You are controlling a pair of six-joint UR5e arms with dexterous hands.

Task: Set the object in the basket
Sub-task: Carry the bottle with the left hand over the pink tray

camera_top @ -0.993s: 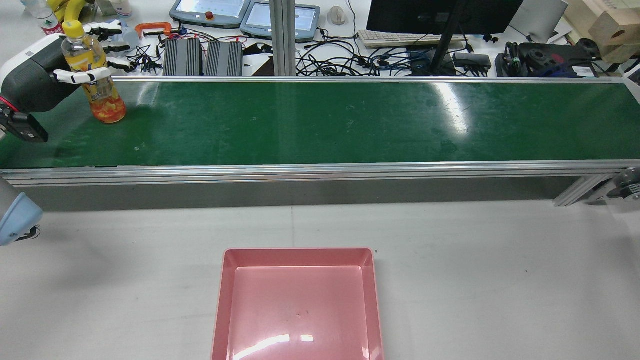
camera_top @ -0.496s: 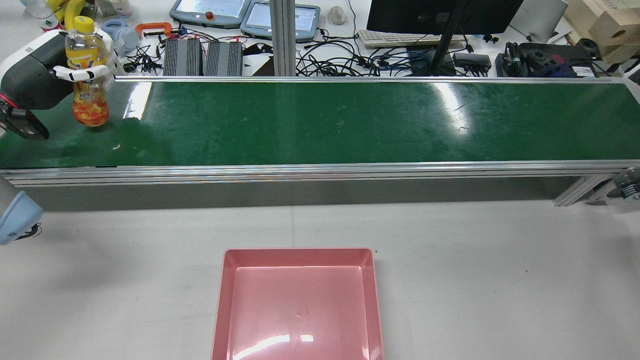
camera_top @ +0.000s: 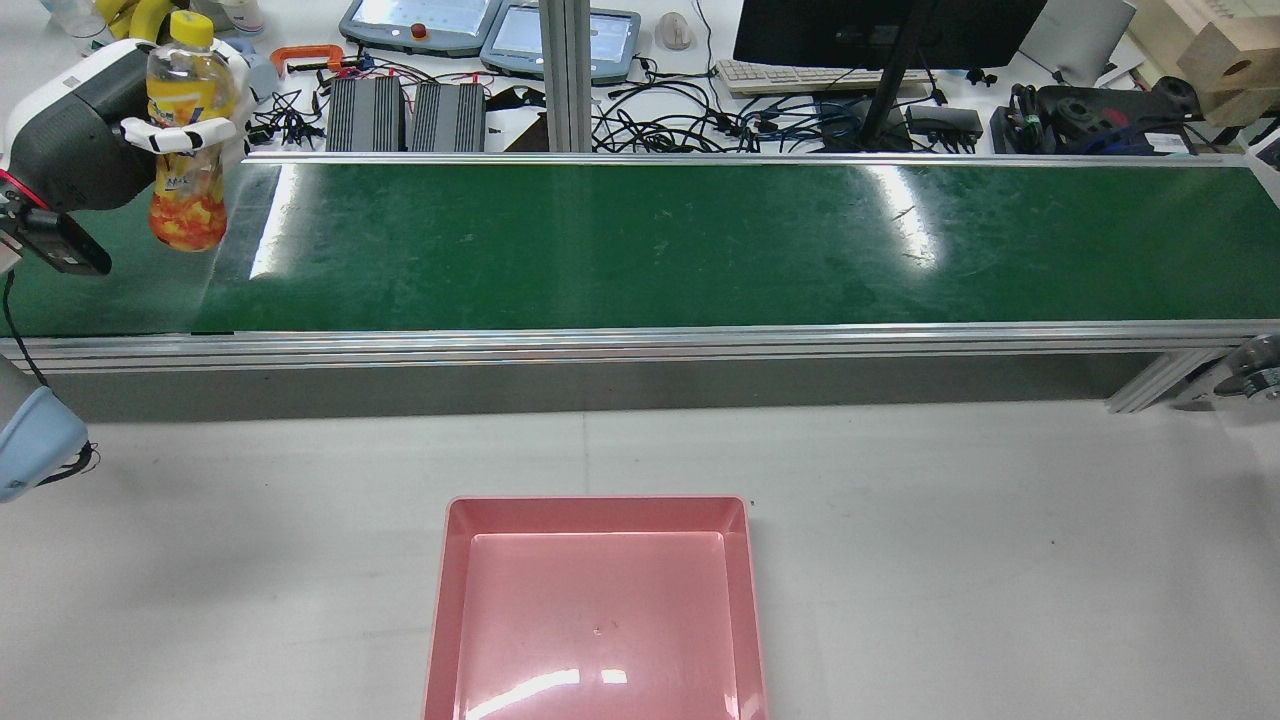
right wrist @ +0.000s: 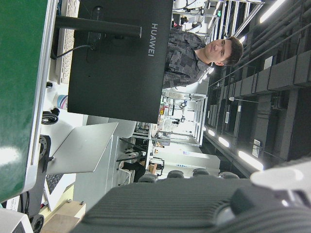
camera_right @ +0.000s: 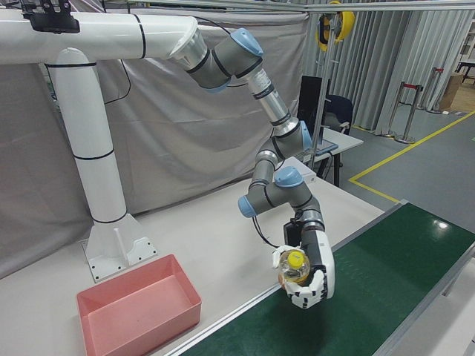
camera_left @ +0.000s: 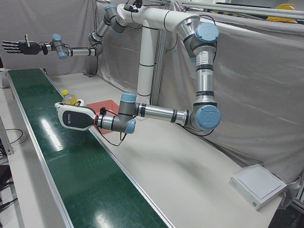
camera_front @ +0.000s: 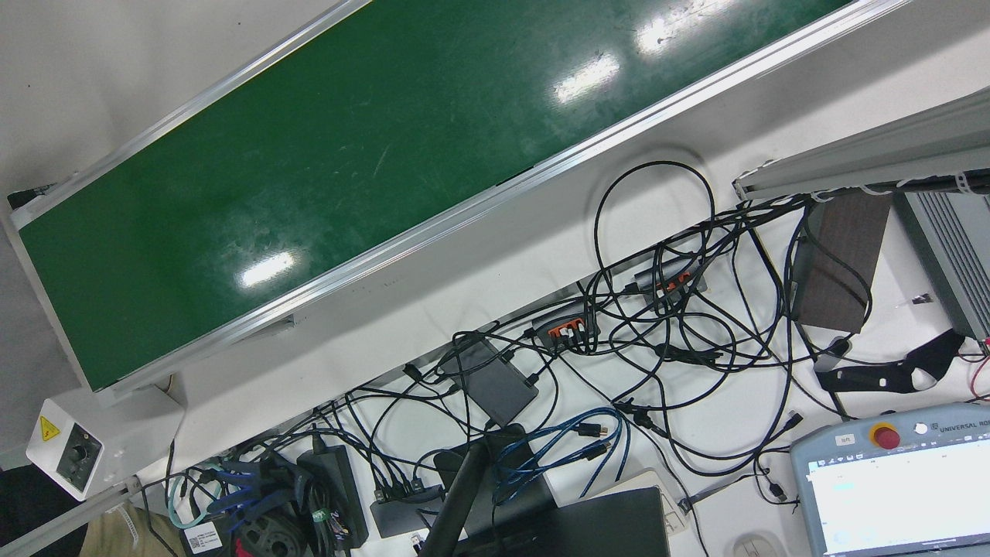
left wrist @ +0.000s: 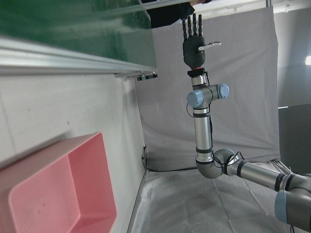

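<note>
Only part of the left hand showed in the rear view, its wrist and arm cut off by the left edge, yet its white fingers were plainly wrapped around the middle of the clear plastic bottle, holding it upright above the left end of the green conveyor belt. The bottle had a yellow cap and orange-yellow contents; its label was too small to read. From the left-front view the hand's smooth white-and-dark shell hid much of the bottle, leaving just the cap and the clear upper part. The right hand hung far off over the belt's other end, dark, flat, with its fingers spread and nothing in it. The pink basket, a glossy rectangular plastic tub with rounded corners, sat on the white table well apart from the bottle, its near edge cut off in the rear view. Scuffs and glare marked the belt's shiny surface, framed by aluminium rails.
</note>
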